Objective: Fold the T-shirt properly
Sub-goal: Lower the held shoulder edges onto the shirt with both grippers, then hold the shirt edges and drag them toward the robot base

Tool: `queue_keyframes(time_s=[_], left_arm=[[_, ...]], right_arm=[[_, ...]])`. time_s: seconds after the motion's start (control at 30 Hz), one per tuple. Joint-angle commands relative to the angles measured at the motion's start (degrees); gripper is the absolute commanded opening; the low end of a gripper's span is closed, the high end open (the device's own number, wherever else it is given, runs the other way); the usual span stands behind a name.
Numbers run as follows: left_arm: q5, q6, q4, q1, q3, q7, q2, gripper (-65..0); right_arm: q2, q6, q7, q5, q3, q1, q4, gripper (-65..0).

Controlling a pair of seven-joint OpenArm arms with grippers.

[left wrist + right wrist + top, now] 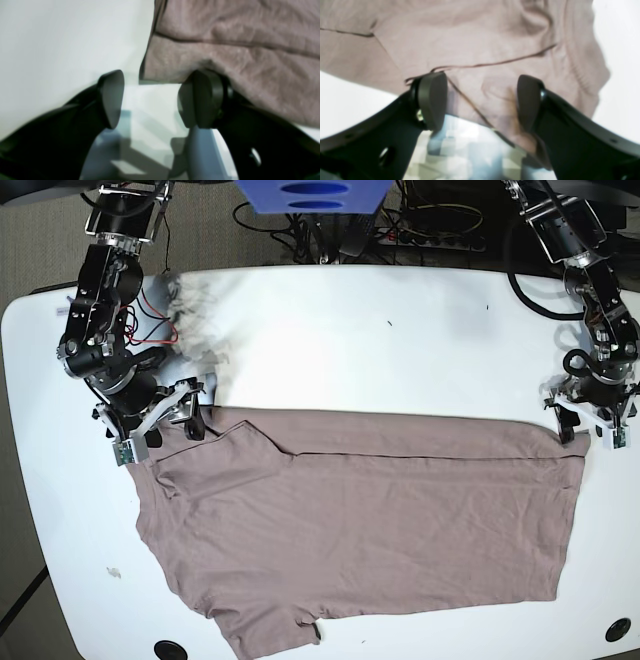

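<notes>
The taupe T-shirt (370,520) lies flat across the white table (380,340), its far edge folded over along a straight line. My left gripper (588,423) is open at the shirt's far right corner. In the left wrist view, the left gripper (155,100) has one fingertip (202,100) against the edge of the T-shirt (237,50), with bare table between the jaws. My right gripper (172,418) is open at the shirt's far left corner. In the right wrist view, the right gripper (480,101) has wrinkled cloth of the T-shirt (480,50) between its open jaws.
A blue object (310,195) and a tangle of cables (420,225) sit beyond the table's far edge. Red wires (160,330) hang by the arm on the left. Two dark holes (168,647) (618,630) mark the table's near corners.
</notes>
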Motion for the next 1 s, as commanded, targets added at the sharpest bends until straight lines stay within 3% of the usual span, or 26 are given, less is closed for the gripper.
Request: queue_keyframes(time_s=[0.0,0.27,0.47,0.67,0.8,0.87,0.97], left_arm=[[1.5,0.1,-0.9,-0.7,0.1,1.6,-0.8,-23.4],[1.3,-0.1,-3.6,-3.9,1.3,0.0,-1.0,-23.3],[1.2,-0.1,-6.3,-6.5,2.2,-0.4,-1.1,-24.4],[1.5,-0.3,-11.5,-11.6,3.3,-0.4,-1.4,-36.8],[1.4,-0.3,-13.1,-12.7,3.3,-1.3,-1.4,-49.4],[1.3,-0.2,-13.6,-13.2,4.2,-2.2,-1.3,-59.8],[1.3,-0.2,-13.7,-13.6,4.2,-2.7,-1.3,-61.2]], right_arm=[[0.3,0.4,2.0,0.3,0.5,0.8,-0.3,-23.5],[0.5,0.6,9.2,0.4,0.9,4.5,-11.3,-23.3],[0.6,0.6,10.4,0.3,0.9,6.2,-15.0,-23.6],[0.5,0.5,8.1,0.1,0.4,7.5,-14.7,-24.3],[0.3,0.5,7.3,0.0,0.6,7.0,-13.8,-24.1],[0.3,0.6,6.4,0.3,0.6,6.0,-12.5,-23.4],[0.3,0.6,5.7,0.7,1.0,5.7,-11.3,-23.3]])
